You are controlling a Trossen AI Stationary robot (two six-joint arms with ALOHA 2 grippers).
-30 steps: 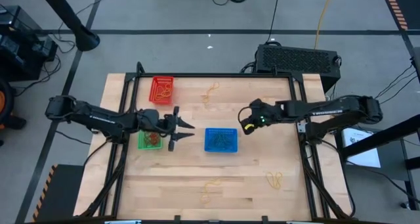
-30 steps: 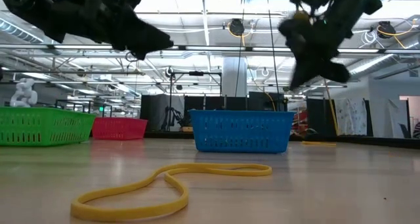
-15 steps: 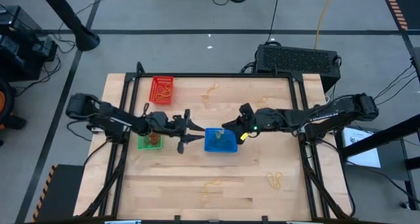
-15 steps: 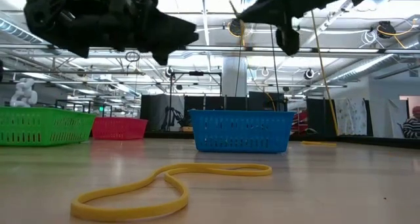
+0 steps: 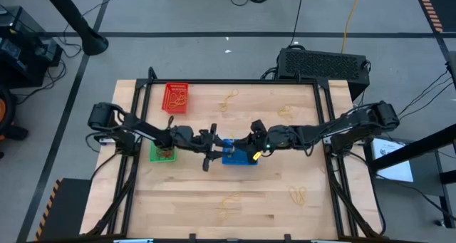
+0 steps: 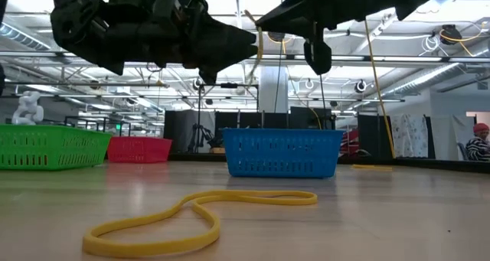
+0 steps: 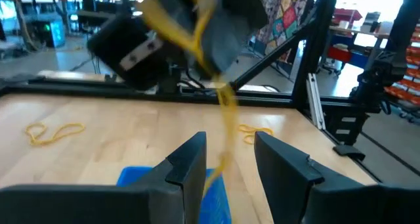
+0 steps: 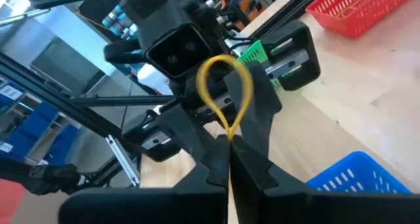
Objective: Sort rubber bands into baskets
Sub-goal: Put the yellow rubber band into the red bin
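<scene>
I have my right gripper (image 5: 253, 131) pinched shut on a yellow rubber band (image 8: 226, 96), holding it in the air over the blue basket (image 5: 239, 153) near the middle of the surface (image 5: 271, 193). My left gripper (image 5: 214, 142) has its fingers (image 7: 190, 168) half spread, narrow rather than wide, with the hanging loop between them; I cannot tell whether they touch it, so I count it as held by the right alone. I judge the two grippers face each other so that the band can be passed across, since yellow has no matching basket beneath it and the red basket (image 5: 176, 97) with its yellow-orange bands sits at about ten o'clock from here, on my left arm's side. The green basket (image 5: 163, 152) lies at nine o'clock, just beyond my left wrist. Pinched at one end, the band is drawn into a slim loop: its long axis runs near vertical in the low view, the free end toward the left gripper. More yellow bands lie loose: one at twelve o'clock (image 5: 229, 99), one at one o'clock (image 5: 285, 112), one at six o'clock (image 5: 229, 199), one at five o'clock (image 5: 297, 194). None of those has been gathered yet.
</scene>
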